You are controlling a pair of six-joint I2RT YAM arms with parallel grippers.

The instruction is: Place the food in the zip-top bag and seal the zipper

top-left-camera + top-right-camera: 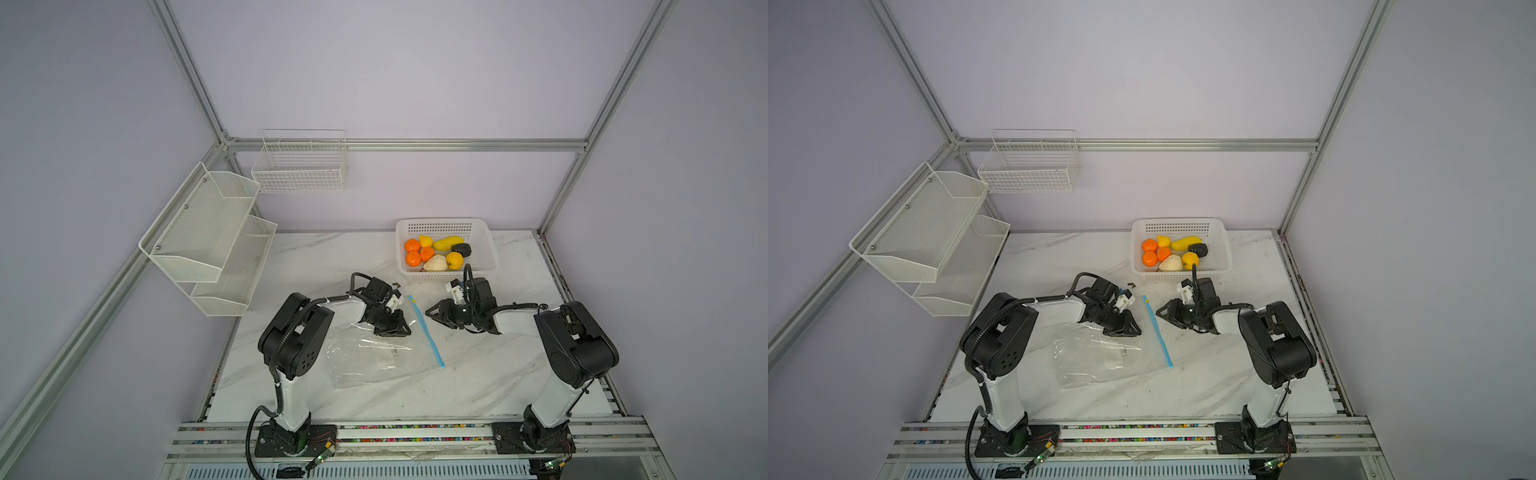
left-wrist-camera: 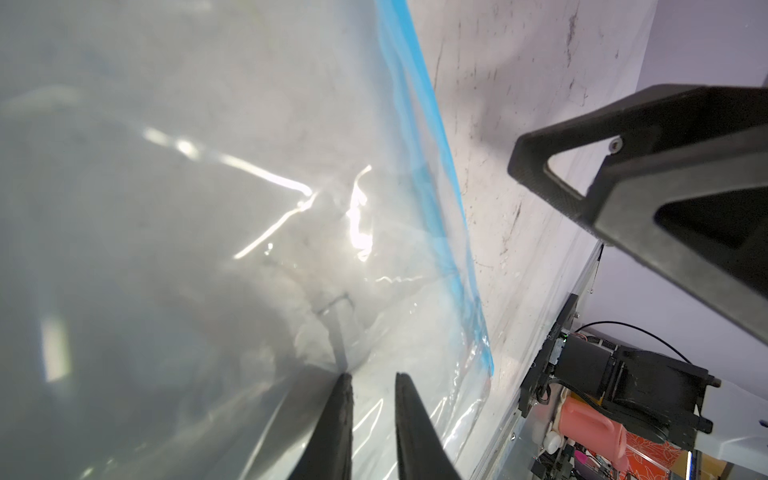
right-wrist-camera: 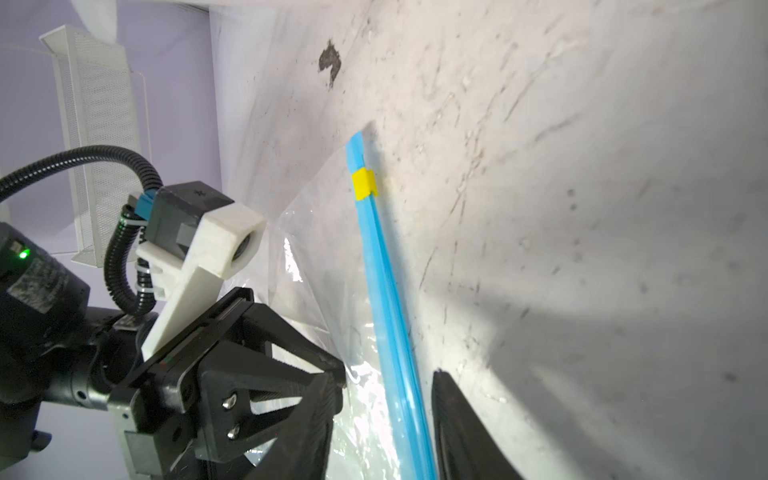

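Nearest, the zip-top bag [image 1: 365,357] lies flat on the marble table [image 1: 478,374], its blue zipper [image 1: 426,330] on the R edge, betw. both grippers. The left gripper [image 2: 372,378] is low over the bag, fingers only narrowly apart w/ plastic showing in the gap; the right gripper [image 1: 430,313] has its fingers apart, the zipper betw. them in the wrist view. Farther back, all the food [image 1: 436,253] sits in the white basket [image 1: 487,249].
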